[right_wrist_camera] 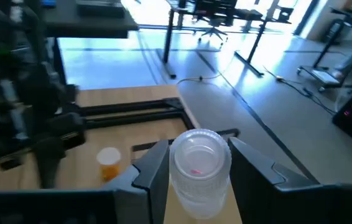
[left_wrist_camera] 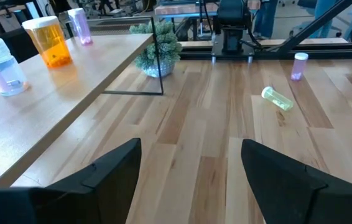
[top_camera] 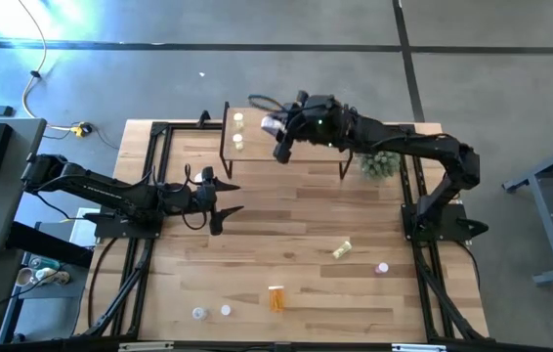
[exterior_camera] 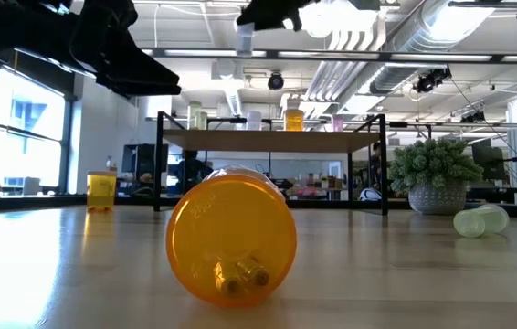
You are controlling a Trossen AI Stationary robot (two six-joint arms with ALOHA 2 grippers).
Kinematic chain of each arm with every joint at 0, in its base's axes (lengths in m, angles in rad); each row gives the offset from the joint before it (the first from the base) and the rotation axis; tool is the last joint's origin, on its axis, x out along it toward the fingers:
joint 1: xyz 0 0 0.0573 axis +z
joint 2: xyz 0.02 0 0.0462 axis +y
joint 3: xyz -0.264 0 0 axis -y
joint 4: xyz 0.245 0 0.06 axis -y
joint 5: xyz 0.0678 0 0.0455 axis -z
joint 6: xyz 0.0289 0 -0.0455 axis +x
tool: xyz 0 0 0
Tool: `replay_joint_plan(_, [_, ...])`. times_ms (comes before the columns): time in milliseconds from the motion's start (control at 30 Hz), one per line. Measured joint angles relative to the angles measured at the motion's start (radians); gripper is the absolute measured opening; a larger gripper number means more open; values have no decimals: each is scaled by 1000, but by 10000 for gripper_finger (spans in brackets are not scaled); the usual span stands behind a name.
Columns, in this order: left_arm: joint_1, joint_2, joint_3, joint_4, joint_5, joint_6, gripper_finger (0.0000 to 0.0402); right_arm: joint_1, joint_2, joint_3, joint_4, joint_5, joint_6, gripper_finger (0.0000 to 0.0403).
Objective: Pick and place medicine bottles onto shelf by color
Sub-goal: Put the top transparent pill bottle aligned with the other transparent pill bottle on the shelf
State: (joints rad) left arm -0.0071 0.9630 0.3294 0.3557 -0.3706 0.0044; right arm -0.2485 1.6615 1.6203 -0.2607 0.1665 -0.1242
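The shelf stands at the table's far side, and its top also shows in the left wrist view. On it stand a clear bottle, an orange bottle and a pink bottle. My right gripper is above the shelf, shut on a clear white-capped bottle. My left gripper is open and empty over the table, near the shelf's left end. On the table lie an orange bottle and a yellow-green bottle; a pink one and two clear ones stand there. My right gripper pinches the clear bottle's body between its two fingers, one on each side, just below the white cap. The cap faces the wrist camera. The bottle is lifted clear, high above the shelf top, as the low view shows.
A green spiky plant in a pot stands at the shelf's right end. Black frame rails run along the table's left and right sides. Bare planks lie between the shelf and the loose bottles.
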Motion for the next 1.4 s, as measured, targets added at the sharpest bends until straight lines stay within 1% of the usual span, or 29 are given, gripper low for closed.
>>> replay_joint_plan(67, [0, 0, 0, 0, 0, 0, 267, -29, -2, -37, 30, -2, 39, 125])
replay_joint_plan(167, [0, 0, 0, 0, 0, 0, 267, -64, 1, -138, 127, -41, 87, 125])
replay_joint_plan(267, [0, 0, 0, 0, 0, 0, 267, -80, 1, -230, 223, -65, 135, 125])
replay_joint_plan(367, [0, 0, 0, 0, 0, 0, 267, -84, 1, -312, 289, -68, 175, 126])
replay_joint_plan(533, [0, 0, 0, 0, 0, 0, 267, -84, 6, -383, 342, -69, 232, 126])
replay_joint_plan(667, [0, 0, 0, 0, 0, 0, 267, -73, 51, -390, 358, -69, 259, 126])
replay_joint_plan(833, [0, 0, -1, 0, 0, 0, 267, -57, 100, -345, 354, -70, 257, 126])
replay_joint_plan(1000, [0, 0, -1, 0, 0, 0, 267, -72, 100, -330, 349, -55, 256, 126])
replay_joint_plan(1400, [0, 0, -1, 0, 0, 0, 267, -79, 102, -333, 302, -61, 248, 126])
